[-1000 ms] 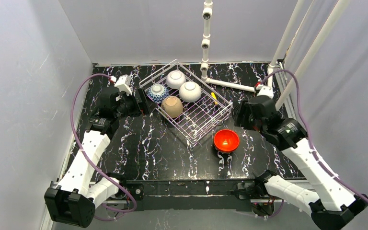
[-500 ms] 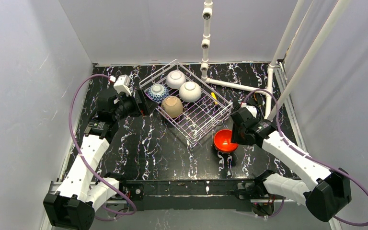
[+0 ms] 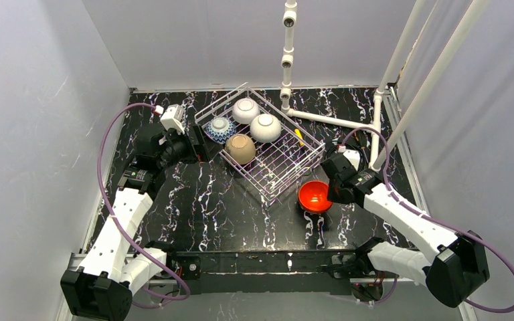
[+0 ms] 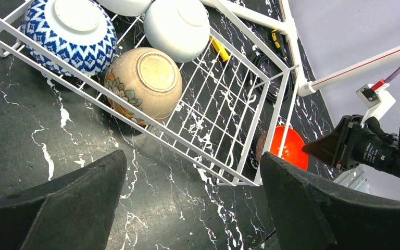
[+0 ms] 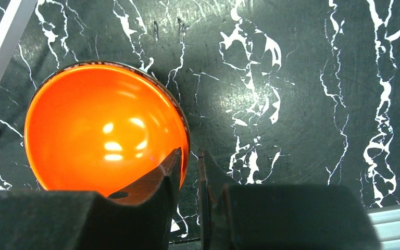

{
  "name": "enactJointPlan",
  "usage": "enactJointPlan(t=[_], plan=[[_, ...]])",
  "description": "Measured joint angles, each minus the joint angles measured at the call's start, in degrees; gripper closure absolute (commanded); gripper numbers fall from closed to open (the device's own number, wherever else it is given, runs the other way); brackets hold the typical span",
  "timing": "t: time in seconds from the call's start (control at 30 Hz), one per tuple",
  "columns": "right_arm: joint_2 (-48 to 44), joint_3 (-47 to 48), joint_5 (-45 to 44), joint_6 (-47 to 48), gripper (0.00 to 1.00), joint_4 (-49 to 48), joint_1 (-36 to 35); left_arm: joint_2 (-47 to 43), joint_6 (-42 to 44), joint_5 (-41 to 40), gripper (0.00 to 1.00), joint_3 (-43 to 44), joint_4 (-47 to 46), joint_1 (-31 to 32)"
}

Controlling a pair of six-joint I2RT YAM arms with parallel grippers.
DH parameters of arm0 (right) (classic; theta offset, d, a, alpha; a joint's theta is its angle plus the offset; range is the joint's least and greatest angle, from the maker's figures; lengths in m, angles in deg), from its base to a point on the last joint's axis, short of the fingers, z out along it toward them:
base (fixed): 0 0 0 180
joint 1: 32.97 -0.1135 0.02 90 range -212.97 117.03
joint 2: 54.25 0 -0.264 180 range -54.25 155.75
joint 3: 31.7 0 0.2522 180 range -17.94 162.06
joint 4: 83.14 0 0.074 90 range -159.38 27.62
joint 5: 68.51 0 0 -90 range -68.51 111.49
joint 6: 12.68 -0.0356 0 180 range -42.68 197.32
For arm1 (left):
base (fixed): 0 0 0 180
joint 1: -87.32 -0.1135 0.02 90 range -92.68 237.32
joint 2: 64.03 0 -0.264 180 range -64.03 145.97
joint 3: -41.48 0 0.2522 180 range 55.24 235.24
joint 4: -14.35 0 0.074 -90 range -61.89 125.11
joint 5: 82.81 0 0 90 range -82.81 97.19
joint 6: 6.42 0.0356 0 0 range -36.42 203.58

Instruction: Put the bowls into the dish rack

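Note:
The wire dish rack [image 3: 288,160] lies slantwise at the table's back. It holds a blue-patterned bowl [image 3: 219,127], two white bowls [image 3: 245,109] [image 3: 266,127] and a tan bowl [image 3: 240,148], all upside down. The red-orange bowl [image 3: 313,195] stands upright on the table by the rack's near corner. My right gripper [image 3: 331,194] is part open astride its right rim, one finger inside and one outside [image 5: 189,161]. My left gripper [image 4: 192,203] is open and empty over the table beside the rack's left side. The pink-speckled bowl is nested under the red-orange one.
A white pipe frame [image 3: 328,119] stands behind and right of the rack. A yellow-handled tool [image 4: 217,47] and a black cable [image 4: 263,78] lie near the rack's far side. Grey walls close in the table on three sides.
My right arm has swung in from the right and come down on the red-orange bowl, and its fingers now straddle the rim. My left arm has barely moved.

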Motion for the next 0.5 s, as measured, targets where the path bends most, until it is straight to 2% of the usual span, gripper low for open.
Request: enactJointPlan(t=[0.3,0.5], plan=[[-1.07,-1.36,-0.44,0.11,0.7,-2.56,2.16,0.0,-0.02,-0.02,0.02,-0.13,-0.02,0.0],[-0.09,-2.78,2.14,0.35,0.76,-4.66,3.21,0.0,0.0,-0.04,0.02,-0.17,-0.02,0.0]])
